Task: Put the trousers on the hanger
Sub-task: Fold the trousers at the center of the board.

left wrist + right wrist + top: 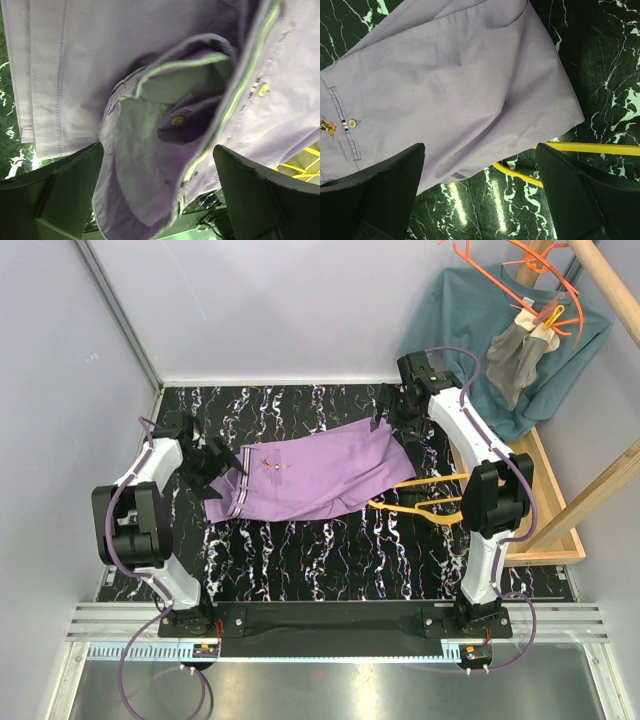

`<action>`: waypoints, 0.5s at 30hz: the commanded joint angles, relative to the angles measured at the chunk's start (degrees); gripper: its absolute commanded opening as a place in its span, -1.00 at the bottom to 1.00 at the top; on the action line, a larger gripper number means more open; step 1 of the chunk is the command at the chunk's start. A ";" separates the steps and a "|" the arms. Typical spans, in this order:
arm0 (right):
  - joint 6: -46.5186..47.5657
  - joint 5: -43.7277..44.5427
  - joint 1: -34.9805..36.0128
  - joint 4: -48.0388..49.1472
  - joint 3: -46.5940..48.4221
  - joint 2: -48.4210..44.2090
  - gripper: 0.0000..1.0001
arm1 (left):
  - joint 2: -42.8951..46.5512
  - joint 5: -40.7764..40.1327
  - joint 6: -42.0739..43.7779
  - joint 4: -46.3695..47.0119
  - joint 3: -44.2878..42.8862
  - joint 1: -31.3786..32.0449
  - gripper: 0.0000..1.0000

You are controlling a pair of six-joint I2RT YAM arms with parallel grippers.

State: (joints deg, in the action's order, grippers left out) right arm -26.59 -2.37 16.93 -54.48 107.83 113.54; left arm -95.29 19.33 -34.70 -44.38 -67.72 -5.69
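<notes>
The lilac trousers (310, 475) lie folded across the middle of the black marbled table, striped waistband to the left. The yellow hanger (430, 505) lies flat at their right end, one part tucked under the cloth. My left gripper (215, 465) is open at the waistband. In the left wrist view the gaping waistband (200, 150) hangs between the wide-apart fingers (55, 195), unclamped. My right gripper (395, 410) is open over the far right corner. The right wrist view shows the trousers' folded end (460, 85) and the hanger's bar (590, 148) beneath it, with nothing between the jaws.
A teal shirt (520, 330) and a small grey garment (515, 355) hang on orange hangers (520, 265) from a wooden rack (610, 280) at the back right. A wooden frame (555, 510) borders the table's right side. White walls close in at the left and back.
</notes>
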 commanded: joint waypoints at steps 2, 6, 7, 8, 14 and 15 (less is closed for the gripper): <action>0.92 1.58 0.03 -0.28 2.74 0.11 0.99 | -0.51 0.80 1.65 0.00 -0.48 -0.37 0.98; 0.49 0.53 0.03 -0.37 3.00 0.81 0.99 | -1.83 0.88 1.91 -0.27 -1.27 -0.46 0.98; 0.40 0.53 0.03 -0.45 3.09 0.90 0.99 | -1.66 -0.34 2.00 -0.62 -1.97 -0.46 0.98; 0.40 0.61 0.03 -0.45 3.17 0.90 0.99 | -1.31 -1.31 2.00 -1.58 -2.15 -0.46 0.98; 0.92 1.05 0.03 -0.45 3.26 1.07 0.99 | 4.40 -5.53 4.55 -0.54 -0.75 -1.25 0.98; 0.92 0.97 0.03 -0.45 3.44 1.16 0.99 | 4.49 -5.79 4.81 -0.44 -0.83 -1.34 0.98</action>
State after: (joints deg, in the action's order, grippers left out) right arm -26.52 -2.42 16.93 -55.24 108.57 114.48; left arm -95.13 16.38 -32.32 -45.78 -67.81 -6.28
